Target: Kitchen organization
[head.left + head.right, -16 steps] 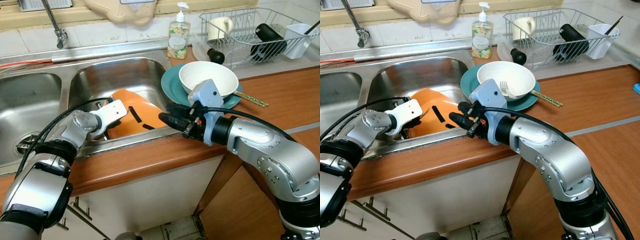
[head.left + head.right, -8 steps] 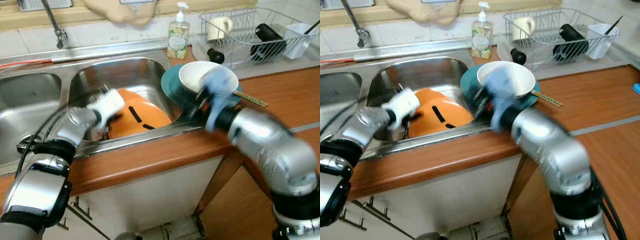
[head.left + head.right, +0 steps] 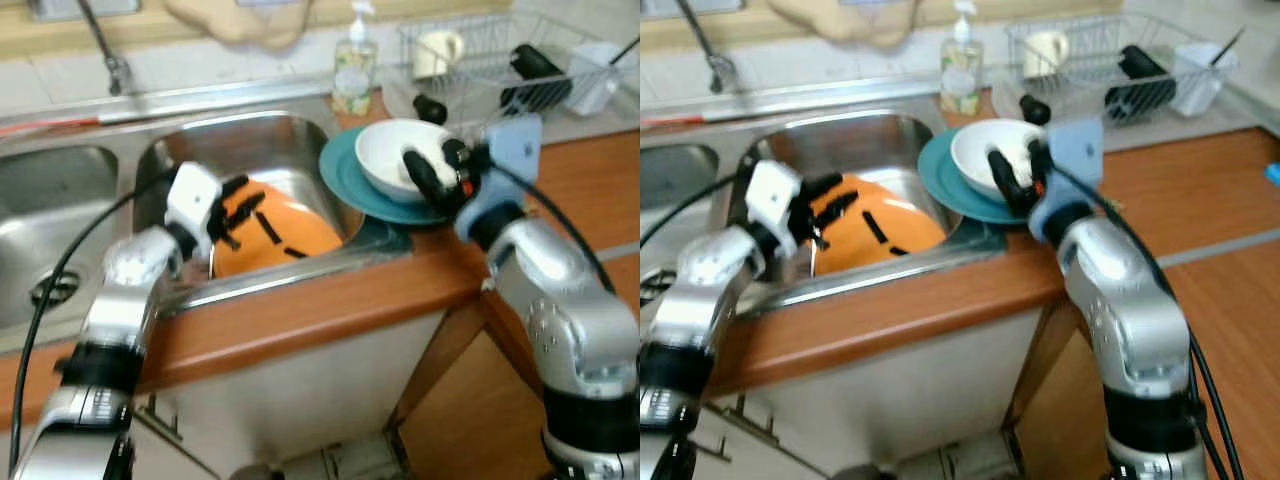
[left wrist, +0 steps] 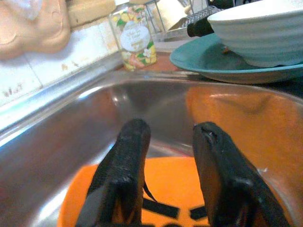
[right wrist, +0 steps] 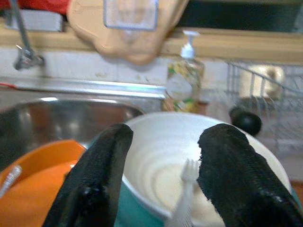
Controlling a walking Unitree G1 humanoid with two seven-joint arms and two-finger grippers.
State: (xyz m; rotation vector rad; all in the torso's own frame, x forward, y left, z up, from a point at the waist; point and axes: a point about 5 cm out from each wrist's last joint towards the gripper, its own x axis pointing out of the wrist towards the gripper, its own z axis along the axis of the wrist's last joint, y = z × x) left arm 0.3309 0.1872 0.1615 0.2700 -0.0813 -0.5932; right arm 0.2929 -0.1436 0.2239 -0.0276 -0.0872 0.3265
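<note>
In the right basin of the sink (image 3: 290,135), nearest the wooden counter edge (image 3: 300,320), lies the orange plate (image 3: 285,235), tilted against the basin's front wall, its black stripes running roughly toward the front right corner. Left gripper (image 3: 235,205) hovers over the plate's left part, fingers (image 4: 124,165) spread apart, grasping nothing; in the left wrist view the orange surface sits just below the fingertips. One second ago this gripper was lower at the plate's near-left rim; it has since lifted and moved back over the plate.

Right gripper (image 3: 432,172) now sits at the near rim of the white bowl (image 3: 400,150), fingers (image 5: 102,175) parted over the bowl either side of the fork, holding nothing. It was earlier at the sink's front lip beside the orange plate, then swung right and back. The bowl rests on the teal plate (image 3: 345,180), which overhangs the basin's right edge; a white fork (image 5: 184,194) lies inside the bowl.

Beyond: soap bottle (image 3: 353,70) at the backsplash, wire dish rack (image 3: 500,60) to its right, well apart from both grippers. Frames blurred
</note>
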